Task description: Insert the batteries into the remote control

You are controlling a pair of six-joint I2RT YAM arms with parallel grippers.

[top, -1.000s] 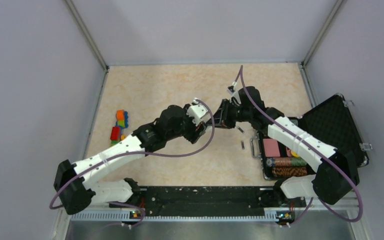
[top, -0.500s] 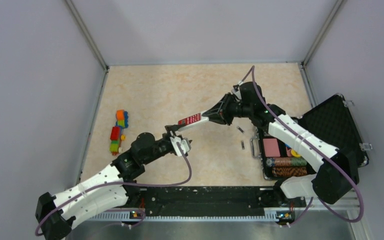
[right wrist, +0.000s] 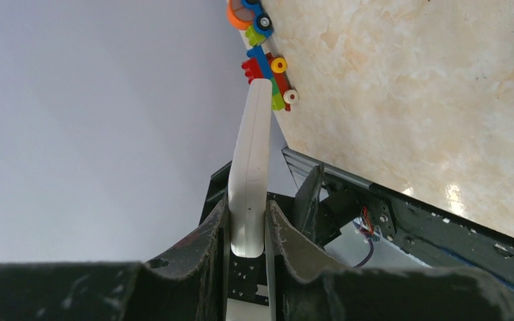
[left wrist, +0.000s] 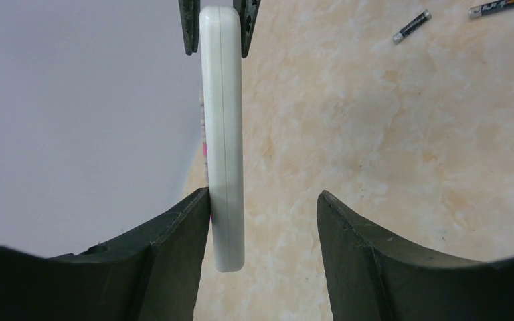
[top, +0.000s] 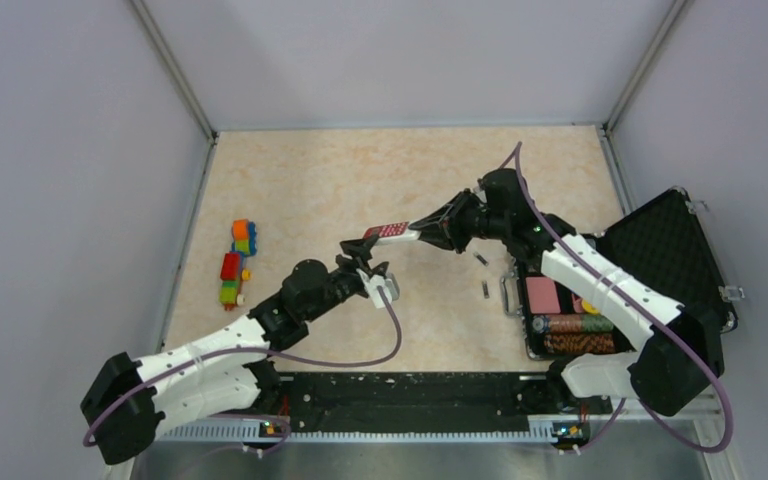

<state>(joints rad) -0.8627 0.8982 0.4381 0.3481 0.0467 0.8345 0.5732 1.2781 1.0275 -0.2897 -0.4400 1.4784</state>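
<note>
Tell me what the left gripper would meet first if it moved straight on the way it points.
The remote control: its free end sits between the fingers of the open left gripper, seemingly against one. Further on comes the right gripper, clamping the far end.

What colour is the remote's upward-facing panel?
Red; the rest of the remote control is white. The panel shows best in the top external view.
</note>
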